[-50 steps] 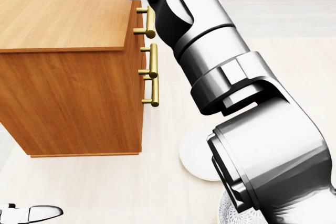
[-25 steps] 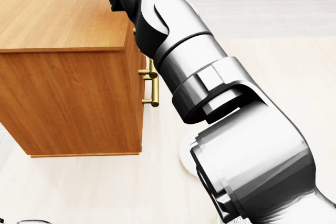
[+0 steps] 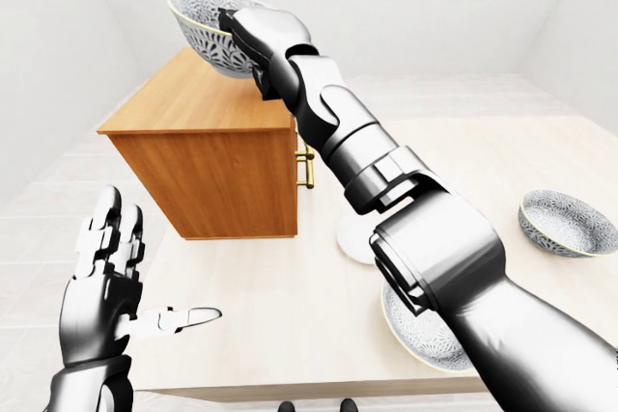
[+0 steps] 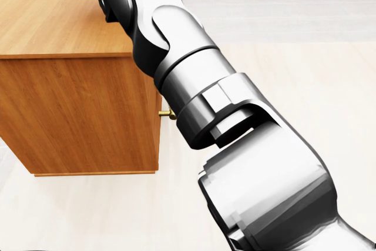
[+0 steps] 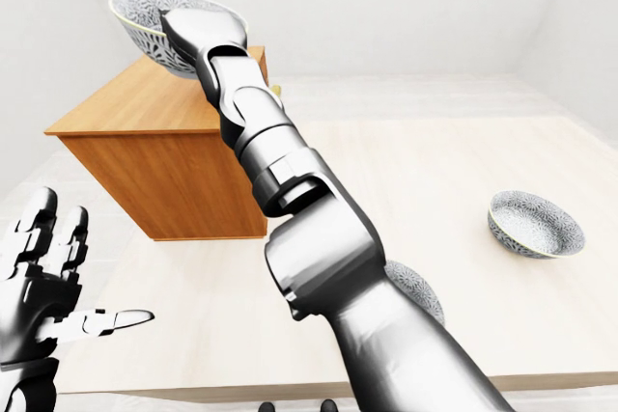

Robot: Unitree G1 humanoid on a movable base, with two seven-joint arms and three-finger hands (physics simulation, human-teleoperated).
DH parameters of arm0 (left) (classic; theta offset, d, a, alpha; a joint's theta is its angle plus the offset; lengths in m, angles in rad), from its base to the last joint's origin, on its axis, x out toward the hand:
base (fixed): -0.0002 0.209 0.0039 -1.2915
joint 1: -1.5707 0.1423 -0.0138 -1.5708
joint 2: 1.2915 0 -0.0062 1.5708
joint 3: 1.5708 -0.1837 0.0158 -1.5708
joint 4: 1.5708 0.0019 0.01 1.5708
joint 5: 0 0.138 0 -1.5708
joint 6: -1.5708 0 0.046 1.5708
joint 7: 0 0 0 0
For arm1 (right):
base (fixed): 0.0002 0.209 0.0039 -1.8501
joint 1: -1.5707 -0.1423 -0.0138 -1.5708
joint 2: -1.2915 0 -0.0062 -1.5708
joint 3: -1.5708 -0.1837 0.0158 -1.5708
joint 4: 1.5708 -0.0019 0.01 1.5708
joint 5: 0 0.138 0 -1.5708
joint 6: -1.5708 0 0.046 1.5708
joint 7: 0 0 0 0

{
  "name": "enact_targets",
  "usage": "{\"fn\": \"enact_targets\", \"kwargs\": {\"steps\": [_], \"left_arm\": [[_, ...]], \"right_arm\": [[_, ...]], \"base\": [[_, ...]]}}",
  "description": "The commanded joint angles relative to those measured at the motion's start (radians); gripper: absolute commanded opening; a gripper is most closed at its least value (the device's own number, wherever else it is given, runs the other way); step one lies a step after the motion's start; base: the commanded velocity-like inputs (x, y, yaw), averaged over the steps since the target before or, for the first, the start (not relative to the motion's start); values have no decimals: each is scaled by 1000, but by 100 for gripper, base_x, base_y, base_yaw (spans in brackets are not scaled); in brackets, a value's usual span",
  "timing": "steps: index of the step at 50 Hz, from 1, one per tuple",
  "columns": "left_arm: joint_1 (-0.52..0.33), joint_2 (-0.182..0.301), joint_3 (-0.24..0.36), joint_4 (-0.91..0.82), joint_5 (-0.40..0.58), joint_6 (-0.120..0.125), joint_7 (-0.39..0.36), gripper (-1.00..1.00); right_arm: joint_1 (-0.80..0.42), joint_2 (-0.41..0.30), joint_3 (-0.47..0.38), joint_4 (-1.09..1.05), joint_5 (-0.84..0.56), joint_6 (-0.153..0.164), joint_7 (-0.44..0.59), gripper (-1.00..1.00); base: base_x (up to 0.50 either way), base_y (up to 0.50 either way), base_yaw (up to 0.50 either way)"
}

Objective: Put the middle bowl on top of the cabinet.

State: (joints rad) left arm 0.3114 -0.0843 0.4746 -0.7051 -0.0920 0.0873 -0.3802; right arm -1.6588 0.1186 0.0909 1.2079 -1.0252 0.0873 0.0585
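Fingers of the right hand (image 3: 253,34) pinch the rim of the patterned middle bowl (image 3: 208,28), holding it aloft above the cabinet (image 3: 208,108), probably ready to lower onto its top. Below and farther out, two bowls (image 3: 565,222) stay on the tabletop (image 3: 454,166). The left hand (image 3: 106,282) hangs spread, empty. No writing is visible.

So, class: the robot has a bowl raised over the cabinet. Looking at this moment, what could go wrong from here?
1. The bowl is tilted and gripped only at its rim by the right hand; it might slip and drop onto the cabinet.
2. The bowl hangs above the cabinet top, not touching it; releasing now could let it bounce or roll off an edge.
3. The outstretched right arm passes over another bowl near the table edge; pulling back might knock it.
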Motion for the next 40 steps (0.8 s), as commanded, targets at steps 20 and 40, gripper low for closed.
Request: {"fn": "enact_targets", "kwargs": {"steps": [20, 40], "left_arm": [[-2, -8, 13, 8, -3, 0, -10, 100], [-1, -9, 15, -8, -5, 0, -13, 100]], "right_arm": [[23, 39, 4, -5, 93, 0, -33, -100], [18, 36, 0, -13, 86, 0, -25, -100]], "base": [[0, 0, 0], [0, 0, 0]]}}
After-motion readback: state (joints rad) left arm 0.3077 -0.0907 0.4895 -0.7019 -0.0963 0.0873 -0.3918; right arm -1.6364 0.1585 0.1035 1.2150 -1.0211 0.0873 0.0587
